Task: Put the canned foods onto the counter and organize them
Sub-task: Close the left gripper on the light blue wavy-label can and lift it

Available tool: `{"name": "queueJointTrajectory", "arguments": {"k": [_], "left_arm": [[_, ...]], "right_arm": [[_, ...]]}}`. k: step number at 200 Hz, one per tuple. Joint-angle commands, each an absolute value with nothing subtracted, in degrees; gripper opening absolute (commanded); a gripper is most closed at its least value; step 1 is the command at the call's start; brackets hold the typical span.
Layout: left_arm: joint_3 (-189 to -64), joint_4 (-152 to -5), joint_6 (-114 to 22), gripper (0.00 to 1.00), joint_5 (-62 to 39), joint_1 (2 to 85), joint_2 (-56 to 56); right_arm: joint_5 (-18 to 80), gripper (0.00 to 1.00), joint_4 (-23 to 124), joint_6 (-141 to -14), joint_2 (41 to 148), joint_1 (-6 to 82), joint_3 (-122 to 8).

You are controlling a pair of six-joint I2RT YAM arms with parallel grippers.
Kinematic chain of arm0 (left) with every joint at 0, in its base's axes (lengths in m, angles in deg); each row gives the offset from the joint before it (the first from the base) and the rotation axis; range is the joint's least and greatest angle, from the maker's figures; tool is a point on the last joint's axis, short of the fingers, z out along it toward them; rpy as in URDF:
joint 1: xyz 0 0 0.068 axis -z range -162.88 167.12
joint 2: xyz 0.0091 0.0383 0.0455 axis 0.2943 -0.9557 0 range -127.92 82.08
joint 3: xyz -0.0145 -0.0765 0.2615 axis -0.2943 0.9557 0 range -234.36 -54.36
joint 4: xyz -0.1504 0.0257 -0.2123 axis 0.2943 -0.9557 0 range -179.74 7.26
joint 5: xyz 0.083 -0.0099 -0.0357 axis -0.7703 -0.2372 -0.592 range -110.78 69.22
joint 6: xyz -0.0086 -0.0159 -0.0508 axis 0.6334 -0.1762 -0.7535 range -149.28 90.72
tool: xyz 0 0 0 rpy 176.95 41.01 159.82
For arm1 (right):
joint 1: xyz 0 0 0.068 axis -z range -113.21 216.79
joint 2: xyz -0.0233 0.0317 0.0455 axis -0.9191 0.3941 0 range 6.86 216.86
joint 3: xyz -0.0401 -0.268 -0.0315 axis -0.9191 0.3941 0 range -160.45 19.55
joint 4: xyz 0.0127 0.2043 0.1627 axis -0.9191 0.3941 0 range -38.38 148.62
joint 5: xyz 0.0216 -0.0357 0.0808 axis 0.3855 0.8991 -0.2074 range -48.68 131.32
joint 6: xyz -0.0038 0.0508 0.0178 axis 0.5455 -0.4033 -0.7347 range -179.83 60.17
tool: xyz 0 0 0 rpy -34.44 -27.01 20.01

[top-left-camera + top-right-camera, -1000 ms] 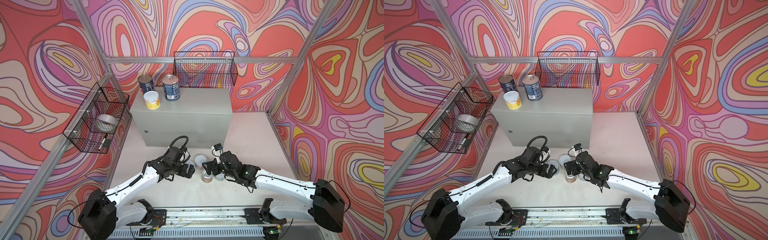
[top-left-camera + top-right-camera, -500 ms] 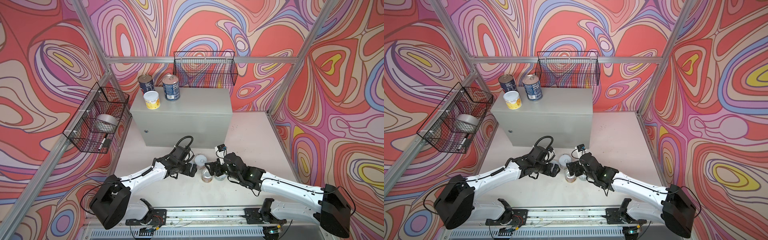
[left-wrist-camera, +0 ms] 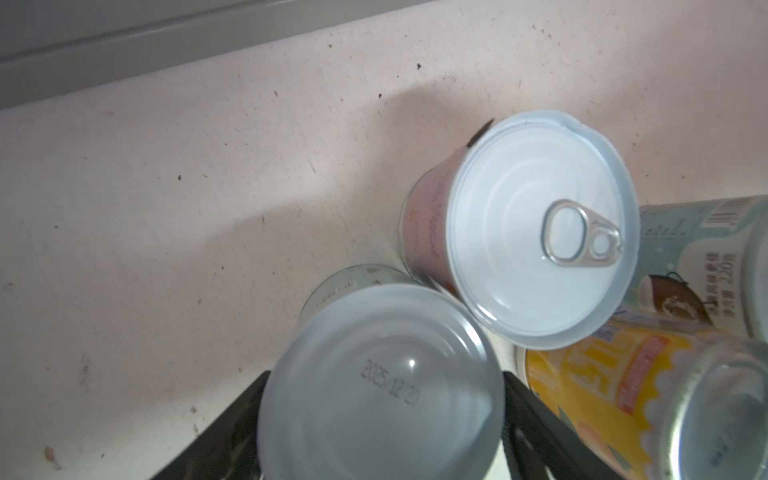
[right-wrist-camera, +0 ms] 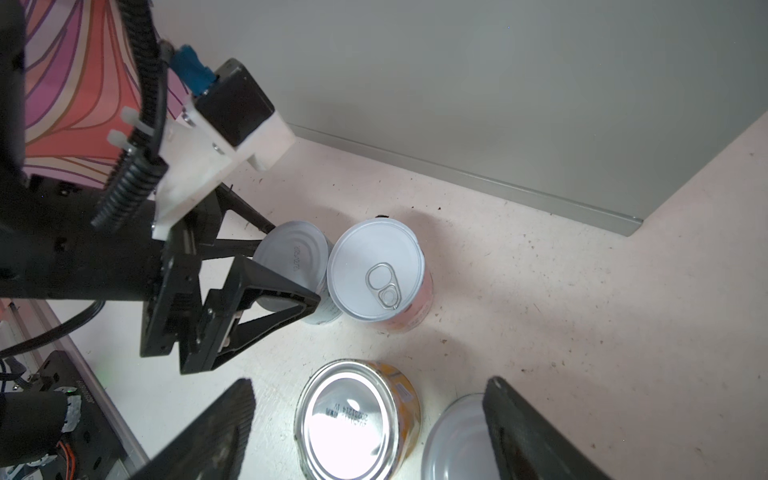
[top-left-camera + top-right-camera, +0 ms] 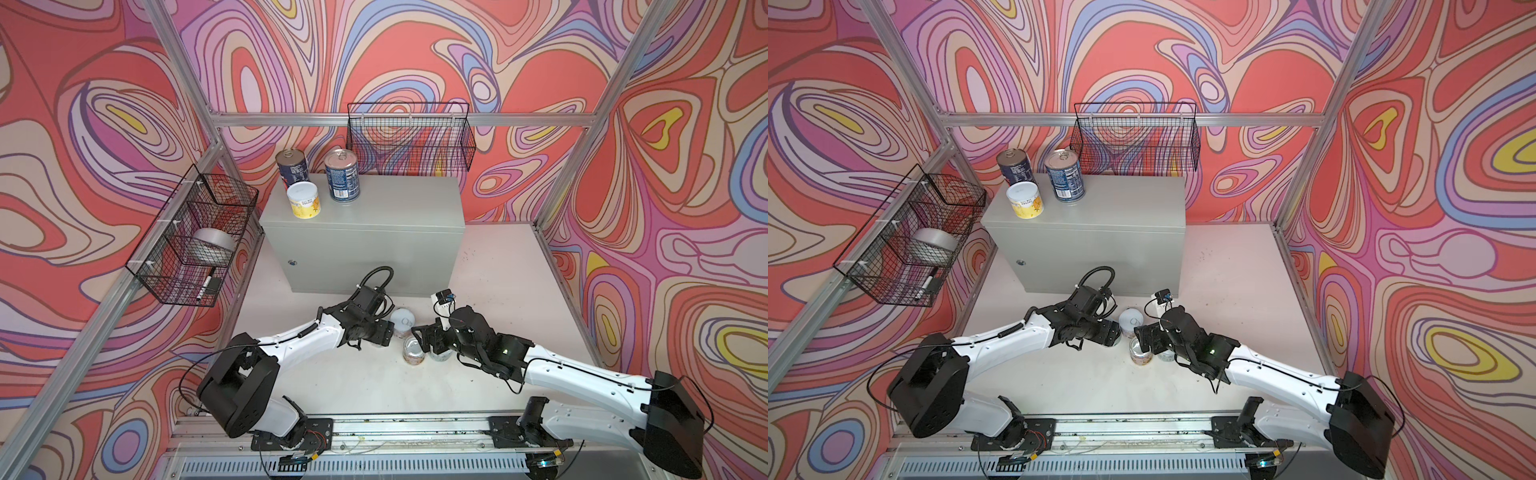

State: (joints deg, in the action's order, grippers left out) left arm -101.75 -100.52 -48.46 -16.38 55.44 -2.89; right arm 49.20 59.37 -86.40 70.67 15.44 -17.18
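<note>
Grey counter (image 5: pixel 399 203) holds two dark-blue tins (image 5: pixel 341 176) and a short pale-yellow tin (image 5: pixel 304 201) at its left end; on the tabletop (image 5: pixel 498 282) below, the left gripper (image 4: pixel 293 266) closely brackets a date-stamped tin (image 3: pixel 382 395), grip unclear; the right gripper (image 4: pixel 370 380) gapes empty over a shiny-topped yellow tin (image 4: pixel 349 419).

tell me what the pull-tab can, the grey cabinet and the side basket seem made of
pull-tab can: metal, apparently; dull silvery lid with stamped rings and ring pull, pink label looks printed paper.
grey cabinet: likely painted sheet metal, smooth matte, folded edges.
side basket: black coated wire mesh, probably steel.
</note>
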Motion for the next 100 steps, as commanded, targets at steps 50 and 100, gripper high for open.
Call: {"name": "queueJointTrajectory", "arguments": {"k": [50,100], "left_arm": [[-104.34,-101.24,-47.72,0.72,-17.24,55.66,-5.15],[-109.15,-110.43,-47.1,0.66,-14.94,55.68,3.88]], "right_arm": [[50.34,0.89,60.4,-86.81,69.09,15.57,-15.71],[42.68,0.89,48.67,-82.97,68.56,15.57,-11.67]]}}
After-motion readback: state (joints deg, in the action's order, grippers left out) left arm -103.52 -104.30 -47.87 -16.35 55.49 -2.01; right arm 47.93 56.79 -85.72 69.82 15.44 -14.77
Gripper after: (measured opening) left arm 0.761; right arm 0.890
